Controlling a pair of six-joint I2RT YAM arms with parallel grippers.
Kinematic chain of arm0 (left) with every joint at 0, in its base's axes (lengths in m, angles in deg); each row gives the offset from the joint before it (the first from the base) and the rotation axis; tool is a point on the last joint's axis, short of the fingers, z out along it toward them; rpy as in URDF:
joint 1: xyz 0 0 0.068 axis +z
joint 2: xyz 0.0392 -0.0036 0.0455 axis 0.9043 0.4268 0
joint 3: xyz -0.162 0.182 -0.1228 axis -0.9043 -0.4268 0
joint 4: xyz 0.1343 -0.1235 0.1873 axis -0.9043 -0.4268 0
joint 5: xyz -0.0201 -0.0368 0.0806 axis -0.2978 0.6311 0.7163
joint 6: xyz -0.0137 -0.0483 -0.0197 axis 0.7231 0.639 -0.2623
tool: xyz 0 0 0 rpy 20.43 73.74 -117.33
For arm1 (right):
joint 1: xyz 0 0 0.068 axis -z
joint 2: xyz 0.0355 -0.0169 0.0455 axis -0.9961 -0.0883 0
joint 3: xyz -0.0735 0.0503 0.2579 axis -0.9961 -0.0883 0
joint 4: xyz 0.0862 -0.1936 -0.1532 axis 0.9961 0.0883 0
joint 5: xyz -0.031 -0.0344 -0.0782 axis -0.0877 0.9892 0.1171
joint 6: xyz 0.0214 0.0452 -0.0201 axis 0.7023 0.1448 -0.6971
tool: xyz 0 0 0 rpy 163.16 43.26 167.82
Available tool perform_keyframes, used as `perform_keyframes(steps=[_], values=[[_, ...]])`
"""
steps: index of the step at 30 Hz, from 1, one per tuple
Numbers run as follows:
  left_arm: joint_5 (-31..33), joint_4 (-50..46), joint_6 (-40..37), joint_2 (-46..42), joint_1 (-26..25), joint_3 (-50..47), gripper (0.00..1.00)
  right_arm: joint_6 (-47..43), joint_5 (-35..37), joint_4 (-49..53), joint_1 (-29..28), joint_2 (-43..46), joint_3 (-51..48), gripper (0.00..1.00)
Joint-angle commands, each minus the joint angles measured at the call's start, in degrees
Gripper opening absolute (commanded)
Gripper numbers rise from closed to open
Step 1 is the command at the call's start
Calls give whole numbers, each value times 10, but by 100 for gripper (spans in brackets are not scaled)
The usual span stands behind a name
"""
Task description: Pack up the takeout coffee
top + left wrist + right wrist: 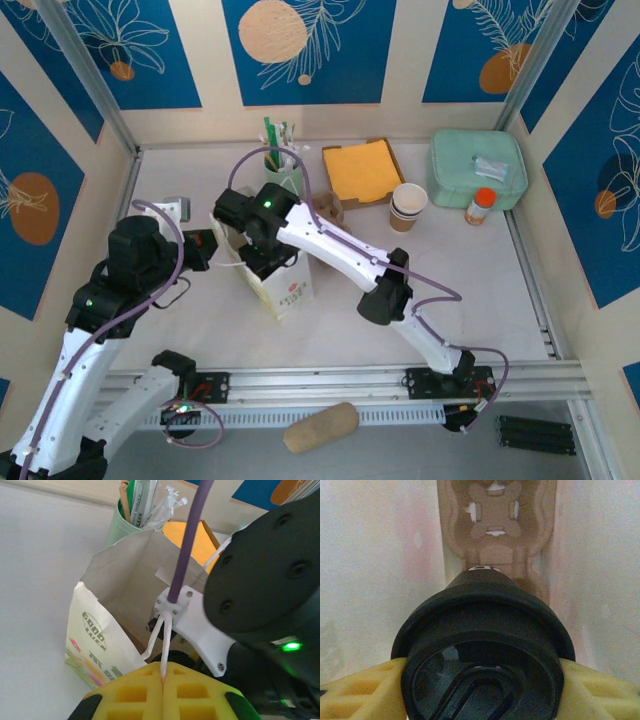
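Right wrist view: right gripper (481,690) clasps the takeout coffee (482,630), yellow pads pressed either side of its black lid, down between the pale walls of the paper bag (365,580) and above a brown moulded insert (495,525). Left gripper (164,687) is pinched shut on the bag's white handle (165,635), holding that side up. Judgement: lower straight, cup upright, centred on the insert, and let go only once seated, with the handle held taut. Cup's paper sides are hidden under the lid. Gap to the bag floor unreadable. Insert's exact form is unclear.
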Motion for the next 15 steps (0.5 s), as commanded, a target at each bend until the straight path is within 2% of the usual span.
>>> perform_keyframes(steps=[1,15], values=[[-9,5,3,-9,-2,-4,0,6,-6,-1,-5,-6,-8,54],[-6,3,3,-10,-2,-5,0,7,-16,7,1,2,-5,54]])
